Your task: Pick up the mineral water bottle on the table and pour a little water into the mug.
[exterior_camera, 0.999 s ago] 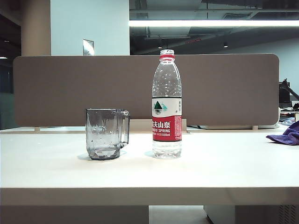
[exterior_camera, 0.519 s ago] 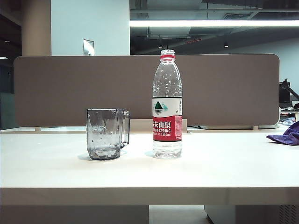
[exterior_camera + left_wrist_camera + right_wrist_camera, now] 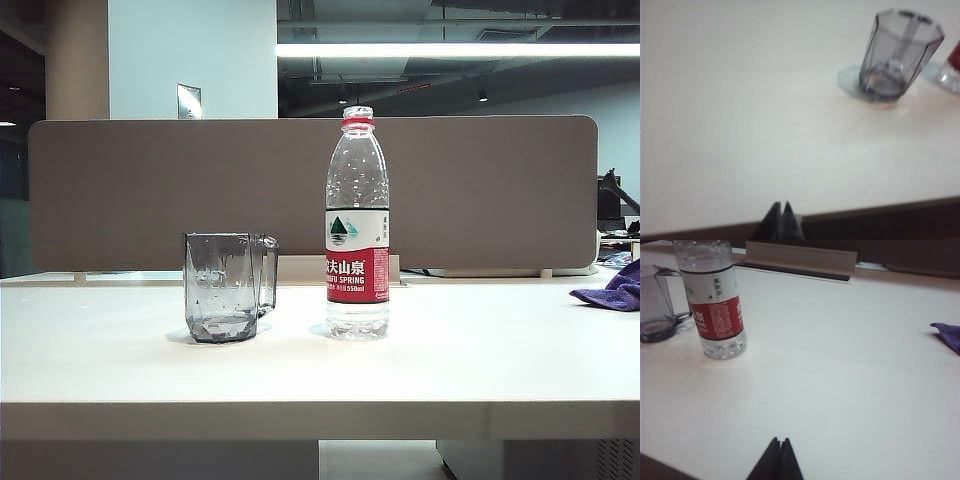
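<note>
1. White and wide, the flat desk top table [image 3: 480,370] with its thick front edge stands before a long brown partition panel [image 3: 130,190] in a dim office lit by a ceiling strip light [image 3: 450,49].
2. A tall clear plastic mineral water bottle [image 3: 357,225] with a red neck ring stands upright near the middle of the table.
3. Its label is white above, with a green mountain logo, and red below, with white Chinese characters and the word "SPRING"; smaller print beneath is too fine to read.
4. Just beside the bottle, on its left in the exterior view and not touching it, stands a clear grey-tinted faceted mug [image 3: 225,287], its squarish handle turned toward the bottle.
5. A crumpled purple cloth [image 3: 612,288] lies well apart at the table's right edge.
6. Low at the table's near edge, the left gripper [image 3: 780,212] hangs with its dark fingertips pressed together, holding nothing, well short of the mug.
7. Over the near part of the table, the right gripper [image 3: 779,449] likewise has its fingertips closed on nothing, well apart from the bottle.
</note>
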Robot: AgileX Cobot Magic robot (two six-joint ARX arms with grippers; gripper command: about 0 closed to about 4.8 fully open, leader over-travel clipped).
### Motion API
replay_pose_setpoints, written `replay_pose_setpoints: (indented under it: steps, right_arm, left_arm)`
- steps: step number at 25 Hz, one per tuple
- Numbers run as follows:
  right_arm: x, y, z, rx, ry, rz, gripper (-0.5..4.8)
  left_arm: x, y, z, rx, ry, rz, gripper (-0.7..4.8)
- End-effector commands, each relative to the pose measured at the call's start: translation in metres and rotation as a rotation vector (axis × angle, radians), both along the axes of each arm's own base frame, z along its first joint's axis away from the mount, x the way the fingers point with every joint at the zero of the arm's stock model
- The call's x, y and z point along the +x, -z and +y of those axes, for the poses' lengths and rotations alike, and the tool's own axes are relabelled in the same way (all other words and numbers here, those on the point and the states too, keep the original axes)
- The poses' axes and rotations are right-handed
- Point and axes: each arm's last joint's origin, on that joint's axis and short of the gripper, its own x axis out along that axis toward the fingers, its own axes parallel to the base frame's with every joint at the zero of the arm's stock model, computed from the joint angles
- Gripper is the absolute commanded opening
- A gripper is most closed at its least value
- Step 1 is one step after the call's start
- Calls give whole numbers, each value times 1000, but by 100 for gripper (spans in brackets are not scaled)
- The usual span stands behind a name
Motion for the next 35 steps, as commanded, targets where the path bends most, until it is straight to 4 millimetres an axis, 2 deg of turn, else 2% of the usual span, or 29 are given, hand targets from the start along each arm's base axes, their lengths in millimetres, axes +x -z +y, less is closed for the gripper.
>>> replay_pose_setpoints:
  steps: [1,3,4,7,14,22,30,35]
  right_arm:
    - [0,2,0,-2,3,-3,-5]
    - [0,2,0,-2,3,-4,-5]
    - [0,2,0,-3,3,-3,-5]
    - [0,2,0,-2,3,-3,-5]
    - [0,2,0,-2,3,-3,-5]
    - [0,2,0,-2,2,-3,-5]
    - [0,2,0,-2,2,-3,-5]
    - [0,2,0,-3,2,-3,-5]
  left_arm:
    - [2,10,0,5,-2,34,-3]
    - [3,13,0,15,-7,47,-5]
    - [3,14,3,107,-67,35,-5]
    - [13,17,5,137,-196,-71,-4]
    - [23,34,3,112,-173,-139,-4]
    - [26,36,-3,29,41,-222,-3]
    - [27,36,16,38,-172,-215,-3]
    - [27,36,16,34,-176,-214,-3]
